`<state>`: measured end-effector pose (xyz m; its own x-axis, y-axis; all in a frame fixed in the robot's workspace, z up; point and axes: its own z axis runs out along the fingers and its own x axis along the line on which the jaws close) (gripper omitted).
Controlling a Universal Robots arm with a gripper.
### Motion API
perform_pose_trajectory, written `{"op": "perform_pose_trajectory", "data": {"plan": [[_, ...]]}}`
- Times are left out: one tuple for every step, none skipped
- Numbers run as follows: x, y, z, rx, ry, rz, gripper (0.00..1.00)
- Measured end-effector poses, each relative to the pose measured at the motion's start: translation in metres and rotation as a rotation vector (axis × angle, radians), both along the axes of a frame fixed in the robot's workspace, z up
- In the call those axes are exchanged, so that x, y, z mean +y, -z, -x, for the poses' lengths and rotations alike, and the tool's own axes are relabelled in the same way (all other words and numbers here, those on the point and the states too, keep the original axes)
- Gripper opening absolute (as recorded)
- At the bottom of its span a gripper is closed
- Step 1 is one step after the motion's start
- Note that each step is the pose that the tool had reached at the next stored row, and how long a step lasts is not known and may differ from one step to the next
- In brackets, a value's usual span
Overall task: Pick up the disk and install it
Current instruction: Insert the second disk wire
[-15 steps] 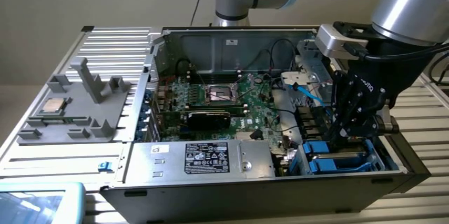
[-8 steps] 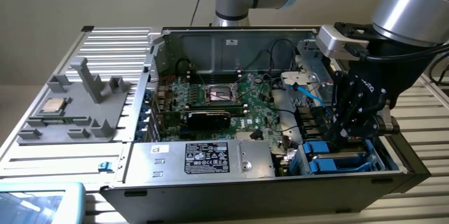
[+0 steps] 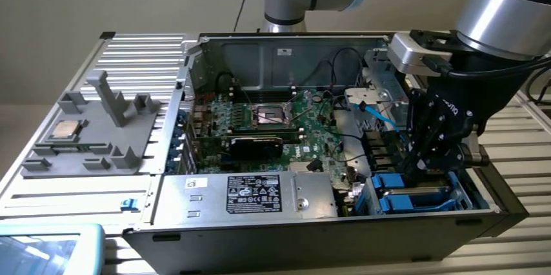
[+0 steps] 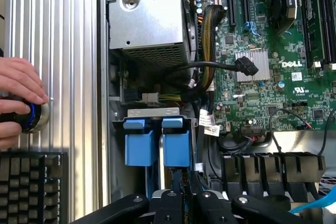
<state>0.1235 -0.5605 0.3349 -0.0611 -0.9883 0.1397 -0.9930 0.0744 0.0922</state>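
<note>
The tool (image 3: 428, 170) stood nearly closed over the disk (image 3: 411, 199) in its bay; rigid, fragile, best gripped by its blue rails.

Ribbed bare-metal table (image 3: 129, 49), glossy blue plastic drive rails (image 4: 156, 145), matt grey plastic tray (image 3: 95, 152), green circuit board (image 4: 273, 72).

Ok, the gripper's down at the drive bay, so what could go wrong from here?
1. The gripper sits low, right over the blue drive carriers. A sideways move could catch their tabs.
2. The loose black cable, with its free connector, lies close to the bay and might snag on the fingers.
3. A person's hand rests on a knob just outside the case, so a wide swing could come near it.
</note>
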Motion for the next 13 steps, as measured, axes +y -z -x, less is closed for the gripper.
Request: {"op": "perform_pose_trajectory", "data": {"plan": [[0.0000, 0.0000, 0.000, 0.0002, 0.000, 0.0000, 0.15], [0.0000, 0.0001, 0.000, 0.0003, 0.000, -0.0002, 0.15], [0.0000, 0.0002, 0.000, 0.0003, 0.000, -0.0003, 0.15], [0.0000, 0.0003, 0.000, 0.0002, 0.000, -0.0006, 0.15], [0.0000, 0.0003, 0.000, 0.0002, 0.000, -0.0006, 0.17], [0.0000, 0.0000, 0.000, 0.0002, 0.000, -0.0006, 0.23], [0.0001, -0.0011, 0.000, 0.0002, 0.000, -0.0005, 0.23], [0.0002, -0.0026, 0.000, 0.0003, 0.000, -0.0004, 0.29], [0.0002, -0.0044, 0.000, 0.0003, 0.000, 0.0001, 0.29], [0.0003, -0.0067, 0.000, 0.0003, 0.000, 0.0012, 0.29], [0.0004, -0.0105, -0.001, 0.0003, 0.000, 0.0026, 0.29], [0.0003, -0.0151, -0.001, 0.0004, 0.000, 0.0042, 0.29], [0.0004, -0.0197, -0.002, 0.0004, 0.000, 0.0054, 0.29]]}}
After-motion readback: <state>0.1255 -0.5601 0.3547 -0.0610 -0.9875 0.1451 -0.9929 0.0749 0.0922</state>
